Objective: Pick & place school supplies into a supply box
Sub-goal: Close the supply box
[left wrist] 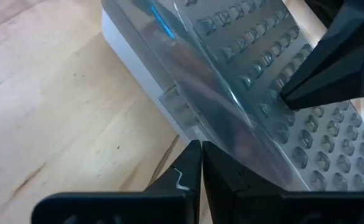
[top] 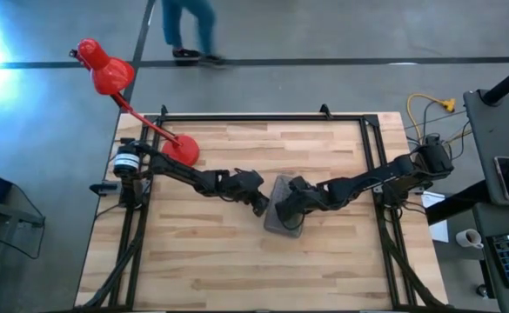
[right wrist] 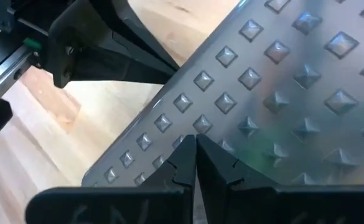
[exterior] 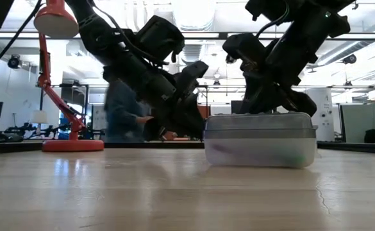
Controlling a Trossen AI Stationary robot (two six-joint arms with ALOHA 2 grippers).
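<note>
The supply box [top: 282, 217] stands mid-table on its base, a translucent box with its grey dotted lid [exterior: 261, 122] lying on top. Faint colours show through its wall [exterior: 290, 154]; the school supplies themselves are hidden. My right gripper [right wrist: 195, 142] is shut, its tips on the lid. My left gripper [left wrist: 201, 149] is also shut and sits at the box's left long side, tips next to the lid's edge [left wrist: 188, 118]. In the high view the left gripper [top: 261, 207] and the right gripper [top: 293, 209] flank and overlap the box. My right gripper presses its shut fingertips [left wrist: 306, 87] on the dotted top of the lid [right wrist: 225, 102], slanting down from the right. The box stays flat on the table. My left gripper has its shut tips at the lid's left edge; I cannot tell whether they touch it.
A red desk lamp [top: 106, 74] stands on its base [top: 181, 149] at the table's far left corner, its arm reaching out past the edge. A person [top: 189, 26] walks beyond the far edge. Bare wood [top: 237, 269] lies on the near side of the box.
</note>
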